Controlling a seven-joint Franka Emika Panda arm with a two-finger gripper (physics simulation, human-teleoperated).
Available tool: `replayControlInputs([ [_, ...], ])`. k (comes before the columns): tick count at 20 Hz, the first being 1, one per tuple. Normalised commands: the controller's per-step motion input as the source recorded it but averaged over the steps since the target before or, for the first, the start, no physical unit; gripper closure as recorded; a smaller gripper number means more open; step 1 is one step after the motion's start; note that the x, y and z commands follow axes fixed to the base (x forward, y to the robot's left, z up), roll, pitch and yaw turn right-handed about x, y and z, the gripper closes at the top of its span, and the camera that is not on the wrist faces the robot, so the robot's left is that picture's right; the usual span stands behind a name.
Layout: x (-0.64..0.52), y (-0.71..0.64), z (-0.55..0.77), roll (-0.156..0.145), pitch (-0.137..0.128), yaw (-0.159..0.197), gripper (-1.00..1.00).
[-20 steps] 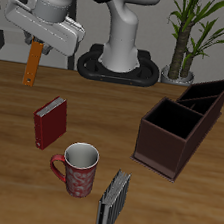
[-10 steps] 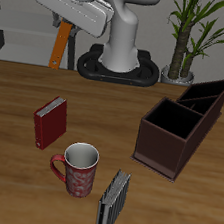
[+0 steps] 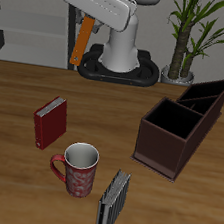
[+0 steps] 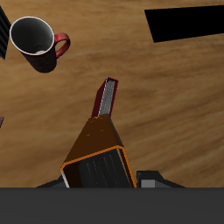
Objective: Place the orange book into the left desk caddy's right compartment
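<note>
**Orange book carried high toward the caddy**

Since a second ago the arm has swung across and upward, so the orange book (image 3: 82,39) now hangs tilted, high above the worktop's (image 3: 3,180) back edge. End effector (image 3: 89,18) pinches its upper end. Thin, stiff and probably light, the smooth hardcover could pivot in that grip. Well apart waits the left desk caddy (image 3: 164,142), a thin-walled dark box. Below lie a red book (image 4: 108,95) and glossy mug (image 4: 35,43).

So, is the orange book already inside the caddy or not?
Not inside. The gripper holds the orange book in the air, apart from the left desk caddy, whose bins look empty.
</note>
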Motion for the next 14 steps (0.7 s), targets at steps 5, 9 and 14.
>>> replayControlInputs([
  [5, 0.05, 0.54, 0.06, 0.034, 0.004, -0.065, 1.00],
  [9, 0.08, 0.64, -0.02, 0.052, 0.012, -0.022, 1.00],
  [14, 0.10, 0.40, 0.01, 0.034, 0.006, -0.019, 1.00],
])
